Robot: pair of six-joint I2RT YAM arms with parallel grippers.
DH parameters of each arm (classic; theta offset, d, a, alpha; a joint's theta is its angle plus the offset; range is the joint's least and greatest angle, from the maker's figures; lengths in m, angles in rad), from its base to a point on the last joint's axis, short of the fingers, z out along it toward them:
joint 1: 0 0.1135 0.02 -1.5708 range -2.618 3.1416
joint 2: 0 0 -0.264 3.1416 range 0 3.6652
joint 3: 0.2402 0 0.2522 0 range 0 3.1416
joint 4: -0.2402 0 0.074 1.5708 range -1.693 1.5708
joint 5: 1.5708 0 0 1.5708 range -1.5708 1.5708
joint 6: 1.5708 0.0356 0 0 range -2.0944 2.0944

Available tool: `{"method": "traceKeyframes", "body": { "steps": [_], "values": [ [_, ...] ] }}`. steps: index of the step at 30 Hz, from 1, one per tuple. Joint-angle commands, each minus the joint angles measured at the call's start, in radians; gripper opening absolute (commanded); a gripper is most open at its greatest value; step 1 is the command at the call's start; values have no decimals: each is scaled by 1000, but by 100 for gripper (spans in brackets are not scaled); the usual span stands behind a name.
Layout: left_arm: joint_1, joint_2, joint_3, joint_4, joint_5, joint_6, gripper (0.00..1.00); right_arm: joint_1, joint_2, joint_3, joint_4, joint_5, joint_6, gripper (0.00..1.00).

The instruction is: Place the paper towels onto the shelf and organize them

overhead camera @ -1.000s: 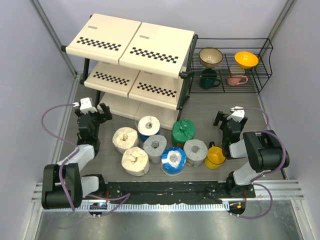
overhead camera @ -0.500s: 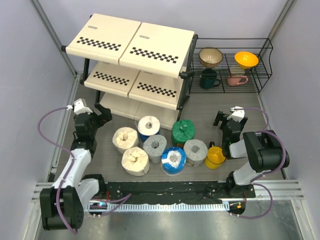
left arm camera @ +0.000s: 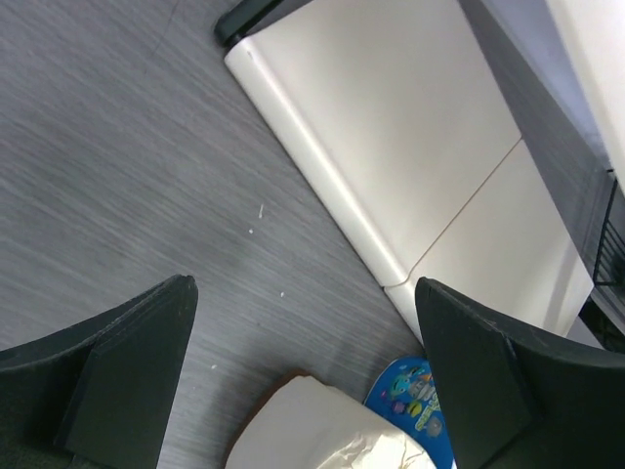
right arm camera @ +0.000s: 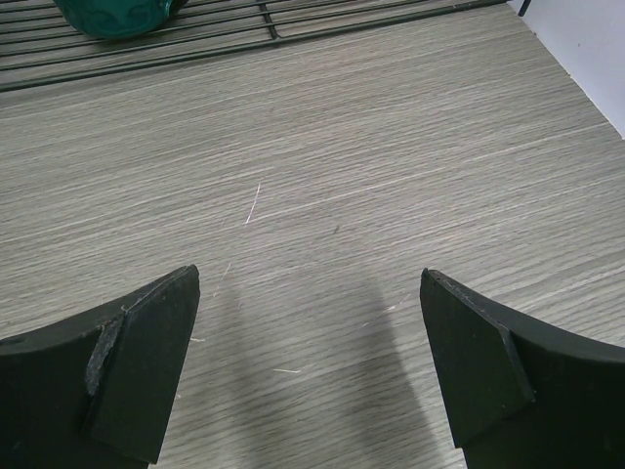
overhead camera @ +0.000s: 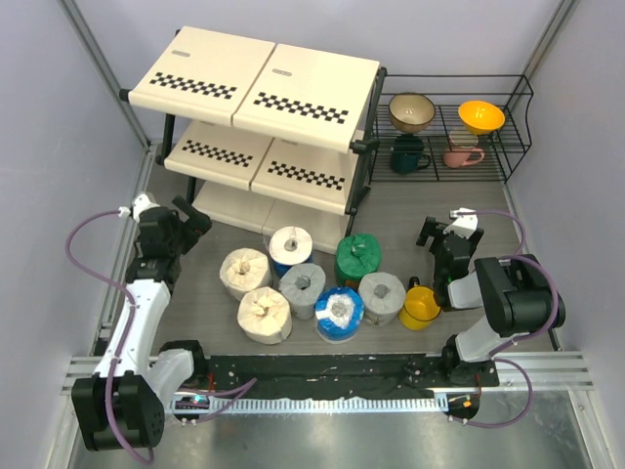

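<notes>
Grey wood-grain tabletop (overhead camera: 410, 210) is being viewed from above, hemmed in by pale walls. At its far side the shelf (overhead camera: 256, 86) is being seen, its cream panels slanted on a black frame. All seven paper towels (overhead camera: 303, 288) are being left upright in a tight cluster on the tabletop just in front of the shelf, and none is being gripped. One blue-and-white roll (overhead camera: 290, 244) is being kept closest to the shelf's bottom tier. The green roll (overhead camera: 358, 257) is being kept off the shelf's front right corner, with the cream rolls (overhead camera: 244, 272), the grey rolls (overhead camera: 381, 296) and the second blue-and-white one further forward. A yellow mug (overhead camera: 422, 305) is being kept just beside the grey roll lying furthest right of the shelf. The left hand (left arm camera: 303, 293) is being held released and empty near the shelf's front left corner. Its fingers are being spread wide above the tabletop in front of the bottom panel, and the edges of a cream roll and a blue-and-white wrapper are being caught in its wrist view. The right hand (right arm camera: 311, 278) is likewise being held released, with nothing between its fingers, over bare tabletop to the shelf's right. It is being kept in front of the black wire rack (overhead camera: 459, 137), where a green mug (right arm camera: 117, 15) is being stored.
</notes>
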State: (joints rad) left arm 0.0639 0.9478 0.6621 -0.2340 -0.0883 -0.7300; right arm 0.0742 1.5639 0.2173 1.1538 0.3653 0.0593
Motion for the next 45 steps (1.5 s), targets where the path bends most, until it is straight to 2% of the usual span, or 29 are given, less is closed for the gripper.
{"method": "traceKeyframes", "body": {
  "steps": [1, 10, 17, 24, 28, 31, 35, 41, 45],
  "values": [
    [5, 12, 70, -117, 25, -13, 100, -4, -19, 13, 53, 23, 8, 100],
    [5, -1, 151, -268, 64, 18, 100, -4, -19, 13, 55, 24, 10, 100],
    [7, -57, 192, -321, 1, 63, 100, -2, -47, -12, 84, 9, 2, 100],
    [5, -34, 222, -352, 10, 86, 100, 3, -368, 37, -254, 9, 5, 100],
    [5, -15, 235, -357, 19, 83, 100, 3, -595, 94, -452, 17, 63, 100],
    [5, -12, 237, -344, 27, 75, 100, 3, -683, 163, -638, 50, 115, 100],
    [7, -15, 248, -350, 50, 78, 100, 3, -734, 295, -944, 176, 229, 100],
    [5, 2, 280, -407, -37, 37, 100, 3, -755, 389, -1100, 202, 312, 100],
    [7, 28, 306, -453, -77, 30, 100, 4, -725, 473, -1223, 146, 361, 100]
  ]
}}
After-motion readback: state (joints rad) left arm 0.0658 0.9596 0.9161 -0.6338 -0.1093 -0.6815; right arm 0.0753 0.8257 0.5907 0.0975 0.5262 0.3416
